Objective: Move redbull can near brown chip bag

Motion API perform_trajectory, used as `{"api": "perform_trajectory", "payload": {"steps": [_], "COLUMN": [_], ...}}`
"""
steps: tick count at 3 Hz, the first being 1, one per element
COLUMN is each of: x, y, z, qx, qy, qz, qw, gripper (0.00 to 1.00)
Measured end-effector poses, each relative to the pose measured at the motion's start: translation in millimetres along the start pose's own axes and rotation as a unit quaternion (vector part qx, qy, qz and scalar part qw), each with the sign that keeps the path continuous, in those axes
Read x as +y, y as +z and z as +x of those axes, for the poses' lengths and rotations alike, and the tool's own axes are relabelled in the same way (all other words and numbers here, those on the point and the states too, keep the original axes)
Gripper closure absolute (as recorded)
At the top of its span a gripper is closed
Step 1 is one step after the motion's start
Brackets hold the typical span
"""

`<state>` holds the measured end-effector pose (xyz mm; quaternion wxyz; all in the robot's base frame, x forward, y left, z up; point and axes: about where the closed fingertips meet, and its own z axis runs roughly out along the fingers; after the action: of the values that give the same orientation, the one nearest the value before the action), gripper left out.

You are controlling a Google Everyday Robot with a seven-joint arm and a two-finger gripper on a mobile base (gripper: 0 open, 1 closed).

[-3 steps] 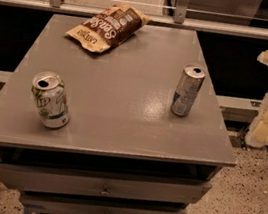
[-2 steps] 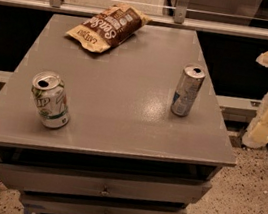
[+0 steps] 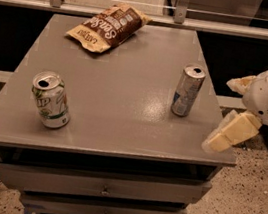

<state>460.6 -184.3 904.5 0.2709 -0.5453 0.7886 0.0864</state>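
Closest to us are the gray drawers [image 3: 105,190] under the worktop [image 3: 123,112]. On the near left part of the worktop stands a short white and green can [image 3: 51,100]. It is upright and its top has been opened.

On the right, just off the worktop's near right corner, is the robot's tool [image 3: 224,113]. Its two pale yellow fingers [image 3: 232,132] are spread wide apart and nothing is between them. It touches no can and no bag.

A little farther back, on the right side of the worktop, stands the redbull can [image 3: 187,90]. It is upright, near the tool but not touching it.

Far back on the left lies the brown chip bag [image 3: 107,26], flat, close to the back edge. It is well apart from the redbull can. Behind the worktop runs a metal rail [image 3: 153,18].
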Motion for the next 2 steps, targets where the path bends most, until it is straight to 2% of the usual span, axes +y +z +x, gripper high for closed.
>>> {"api": "perform_trajectory", "payload": {"steps": [1,2], "x": [-22,-48], "y": [35,55], "z": [-15,-32], "qx": [-0.092,-0.175], "qy": [0.02,0.041], "qz": [0.012,0.03], "qw": [0.9955,0.9833], "gripper": [0.0,0.0]}}
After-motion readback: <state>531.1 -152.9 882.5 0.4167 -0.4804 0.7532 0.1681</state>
